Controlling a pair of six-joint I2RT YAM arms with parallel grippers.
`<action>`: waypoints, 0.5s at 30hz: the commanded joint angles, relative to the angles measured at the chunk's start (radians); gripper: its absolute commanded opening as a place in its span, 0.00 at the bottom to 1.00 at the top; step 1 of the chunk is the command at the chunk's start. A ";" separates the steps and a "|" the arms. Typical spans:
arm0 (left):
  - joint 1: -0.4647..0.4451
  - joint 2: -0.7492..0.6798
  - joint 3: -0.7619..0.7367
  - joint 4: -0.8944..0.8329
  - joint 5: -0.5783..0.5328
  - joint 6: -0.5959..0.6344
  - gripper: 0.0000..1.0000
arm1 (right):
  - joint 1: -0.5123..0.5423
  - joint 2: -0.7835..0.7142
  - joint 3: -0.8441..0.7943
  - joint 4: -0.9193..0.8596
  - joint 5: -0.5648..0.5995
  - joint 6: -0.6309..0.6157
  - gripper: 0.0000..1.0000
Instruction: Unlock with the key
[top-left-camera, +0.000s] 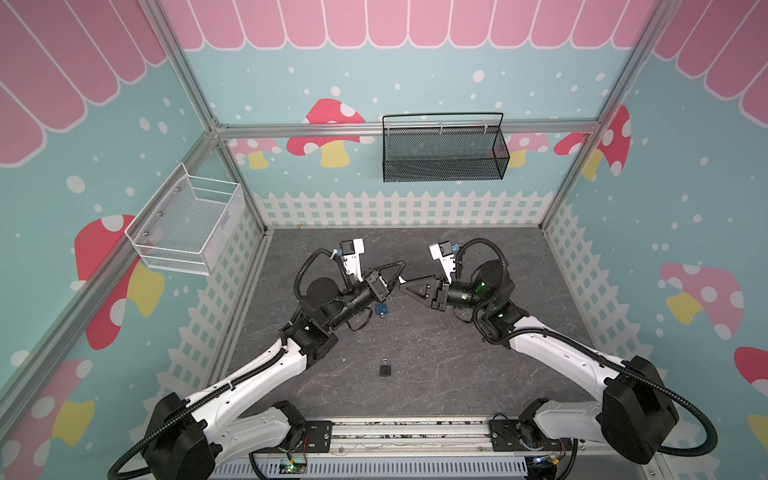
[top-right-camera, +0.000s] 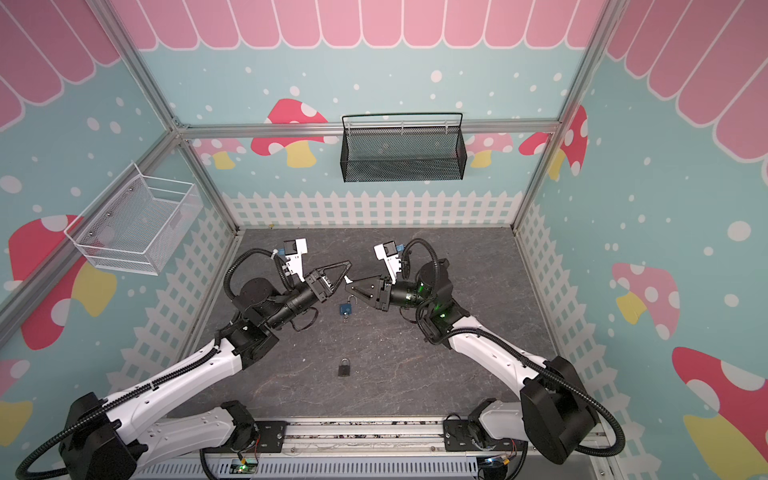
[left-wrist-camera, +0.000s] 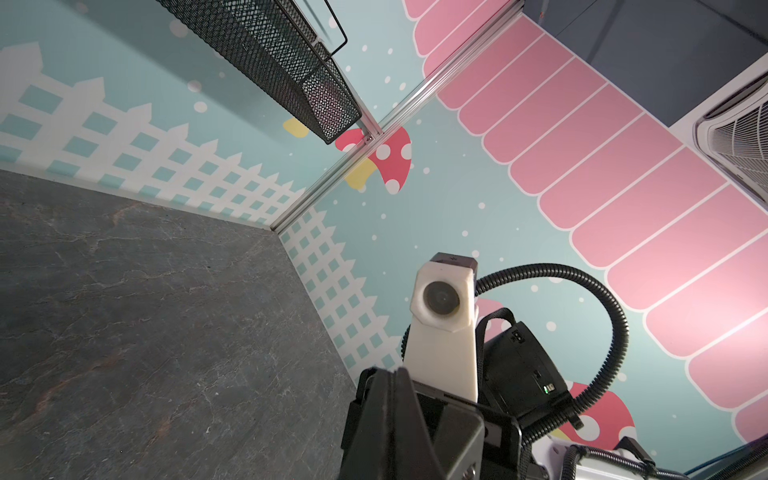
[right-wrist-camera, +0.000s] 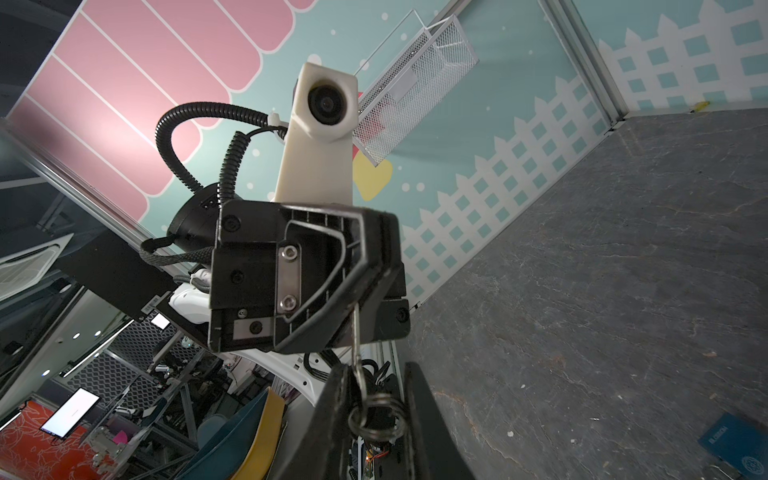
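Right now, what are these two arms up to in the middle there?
The two arms meet above the table, seemingly handing over a key. The left gripper is shut on one end of it, and its key ring is between the jaws of the right gripper. A blue padlock lies just below them and a black padlock nearer the front, both untouched.

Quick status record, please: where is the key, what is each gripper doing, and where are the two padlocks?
key: in the air, blade pinched by left gripper, its key ring between right gripper jaws
left gripper: shut on key
right gripper: jaws flank key ring; grip unclear
blue padlock: on table by the gripper tips, untouched
black padlock: on table nearer arm bases, untouched
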 joint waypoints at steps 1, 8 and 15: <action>-0.003 -0.023 -0.017 0.011 -0.021 -0.002 0.00 | 0.008 -0.008 0.022 0.040 0.007 0.008 0.04; -0.003 -0.034 -0.015 -0.008 -0.034 0.013 0.00 | 0.008 -0.010 0.025 0.015 0.010 0.001 0.00; -0.003 -0.034 -0.011 -0.007 -0.033 0.015 0.00 | 0.008 -0.005 0.040 -0.002 -0.009 -0.005 0.00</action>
